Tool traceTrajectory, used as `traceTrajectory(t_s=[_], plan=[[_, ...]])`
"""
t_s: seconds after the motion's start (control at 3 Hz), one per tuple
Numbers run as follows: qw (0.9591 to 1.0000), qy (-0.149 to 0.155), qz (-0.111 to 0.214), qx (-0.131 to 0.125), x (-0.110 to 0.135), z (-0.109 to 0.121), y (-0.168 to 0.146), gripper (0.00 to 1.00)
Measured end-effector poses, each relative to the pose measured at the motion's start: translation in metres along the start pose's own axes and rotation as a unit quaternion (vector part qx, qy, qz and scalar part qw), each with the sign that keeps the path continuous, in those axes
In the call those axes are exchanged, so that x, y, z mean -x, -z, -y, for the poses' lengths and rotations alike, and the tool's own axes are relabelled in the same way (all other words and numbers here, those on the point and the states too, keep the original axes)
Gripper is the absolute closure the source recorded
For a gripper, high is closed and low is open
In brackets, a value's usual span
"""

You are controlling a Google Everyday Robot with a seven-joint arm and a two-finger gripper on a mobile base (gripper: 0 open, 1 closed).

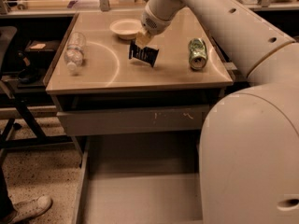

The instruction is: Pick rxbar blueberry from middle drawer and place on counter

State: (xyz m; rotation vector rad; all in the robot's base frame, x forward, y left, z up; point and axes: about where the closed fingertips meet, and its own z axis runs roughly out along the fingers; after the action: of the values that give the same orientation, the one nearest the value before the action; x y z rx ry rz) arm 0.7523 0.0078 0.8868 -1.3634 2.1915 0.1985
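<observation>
Here, the claw point(141, 40) hangs over the middle of the desk point(140, 78), at the end of the pale arm point(224, 22) that reaches in from the right. Its two fingers are opening at the upper left corner of the bar point(145, 56), which it is letting go of. The bar hangs below the claw, tilted, its dark wrapper facing the near side. Its lower edge is close to the desk top; whether it touches cannot be told.

A white bowl point(126, 29) stands just beyond the claw, toward the far edge. A clear bottle point(74, 52) lies on its side near the left edge, well apart from the bar. A green can point(197, 53) lies on its side to the right of the bar, near the right edge.

Below the desk, a grey panel point(135, 120) with small yellowish scratches faces the near side. Under it the drawer point(140, 195) stands pulled out toward the near side, its flat floor showing. A pale shoe point(28, 209) rests on the speckled floor at the near left.
</observation>
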Motion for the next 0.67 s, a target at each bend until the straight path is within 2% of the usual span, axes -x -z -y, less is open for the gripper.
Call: traceTrajectory(t_s=[0.67], plan=[[1.0000,0.000,0.000,0.000,0.0000,0.0000,-0.0001,0.13]])
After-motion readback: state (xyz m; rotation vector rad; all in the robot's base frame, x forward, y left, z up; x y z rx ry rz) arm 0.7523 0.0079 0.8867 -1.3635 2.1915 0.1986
